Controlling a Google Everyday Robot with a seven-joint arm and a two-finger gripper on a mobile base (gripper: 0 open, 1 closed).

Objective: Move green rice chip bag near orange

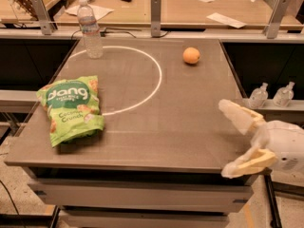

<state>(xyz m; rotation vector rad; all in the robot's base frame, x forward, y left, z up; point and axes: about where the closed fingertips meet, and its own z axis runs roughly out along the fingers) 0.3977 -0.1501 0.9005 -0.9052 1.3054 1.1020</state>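
The green rice chip bag (71,109) lies flat at the left edge of the grey worktop (180,122), face up and slightly tilted. Its front reads "dang" in large white letters with "Coconut Crunch" lower down. A smaller line of print between them is too fine to read, and tan chip pictures sit around the lettering. The bag's right edge just meets a white circle line (154,80) marked on the worktop.

The orange (191,55) rests near the far edge, right of the circle and well apart from the bag. A clear plastic water bottle (89,29) with a white cap stands upright at the far left, touching the circle's rim; its label cannot be read.

The pincer (224,139) hangs over the near right corner of the worktop, its two pale fingers (240,117) spread wide apart and holding nothing, far from both bag and orange. Two small pump bottles (259,96) stand on a ledge beside the worktop's right side. Sheets of paper (226,19) lie on the wooden bench behind.
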